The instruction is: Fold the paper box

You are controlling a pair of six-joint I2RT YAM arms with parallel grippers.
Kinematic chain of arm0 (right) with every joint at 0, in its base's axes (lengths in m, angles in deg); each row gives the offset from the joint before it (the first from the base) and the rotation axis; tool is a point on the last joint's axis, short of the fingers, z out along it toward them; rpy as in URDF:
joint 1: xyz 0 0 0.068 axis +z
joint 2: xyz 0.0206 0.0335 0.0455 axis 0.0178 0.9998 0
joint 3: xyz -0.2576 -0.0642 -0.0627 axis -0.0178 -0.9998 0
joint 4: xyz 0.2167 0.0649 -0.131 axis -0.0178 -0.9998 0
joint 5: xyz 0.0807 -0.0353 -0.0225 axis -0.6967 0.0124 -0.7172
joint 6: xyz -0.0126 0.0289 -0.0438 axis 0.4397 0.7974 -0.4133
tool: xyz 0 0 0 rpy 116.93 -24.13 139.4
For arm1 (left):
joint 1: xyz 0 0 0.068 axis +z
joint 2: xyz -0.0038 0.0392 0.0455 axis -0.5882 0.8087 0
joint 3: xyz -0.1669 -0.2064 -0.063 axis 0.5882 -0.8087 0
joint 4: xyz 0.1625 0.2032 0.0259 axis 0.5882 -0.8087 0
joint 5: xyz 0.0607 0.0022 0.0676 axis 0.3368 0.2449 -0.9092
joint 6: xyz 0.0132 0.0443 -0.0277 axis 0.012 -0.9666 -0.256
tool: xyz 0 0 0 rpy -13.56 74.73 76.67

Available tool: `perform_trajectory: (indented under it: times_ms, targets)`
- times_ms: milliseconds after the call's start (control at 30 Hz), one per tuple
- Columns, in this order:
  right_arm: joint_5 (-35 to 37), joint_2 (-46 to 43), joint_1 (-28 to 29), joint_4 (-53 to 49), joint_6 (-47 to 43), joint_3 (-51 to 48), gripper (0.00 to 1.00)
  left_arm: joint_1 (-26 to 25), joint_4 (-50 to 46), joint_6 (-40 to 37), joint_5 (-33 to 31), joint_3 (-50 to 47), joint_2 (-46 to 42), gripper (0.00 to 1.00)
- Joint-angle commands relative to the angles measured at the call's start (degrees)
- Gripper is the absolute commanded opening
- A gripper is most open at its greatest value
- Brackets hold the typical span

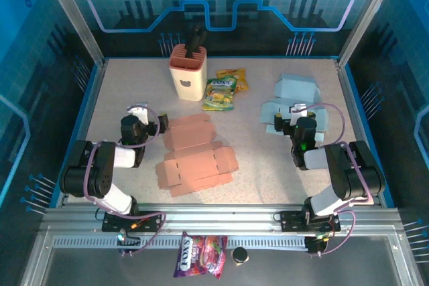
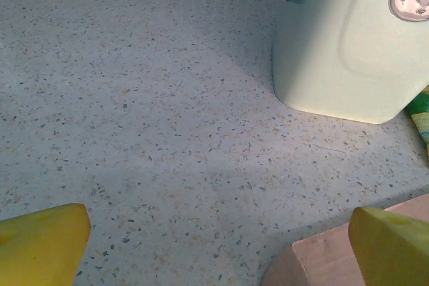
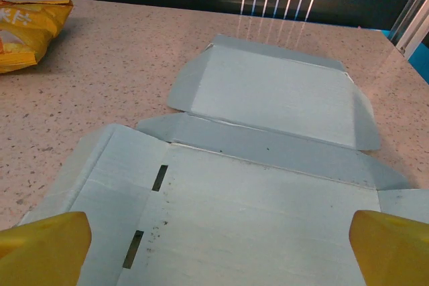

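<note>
Nothing is folded yet. Pink paper box (image 1: 194, 155) is lying flat mid-bench (image 1: 255, 152); blue paper box (image 3: 268, 185) is lying flat near the right edge. I am holding left gripper (image 1: 139, 113) and right gripper (image 1: 295, 113) spread wide, gripping nothing.

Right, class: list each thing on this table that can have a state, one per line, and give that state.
pink box cardboard, flat, unfolded
blue box cardboard, unfolded, far side flaps partly raised
left gripper, open, empty
right gripper, open, empty
holder, upright
snack packets, lying flat
</note>
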Motion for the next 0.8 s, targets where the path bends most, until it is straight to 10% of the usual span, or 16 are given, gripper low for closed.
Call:
perform_trajectory:
  times_ms: [0,767]
  targets:
    - [-0.9,-0.1,-0.8,0.7,0.8,1.0,1.0,-0.3,0.2,-1.0,0.7,0.9,-0.6,0.99]
    - [-1.6,0.0,-0.4,9.0,-0.3,-3.3,1.0,-0.3,0.5,-0.8,0.0,0.7,-0.7,0.99]
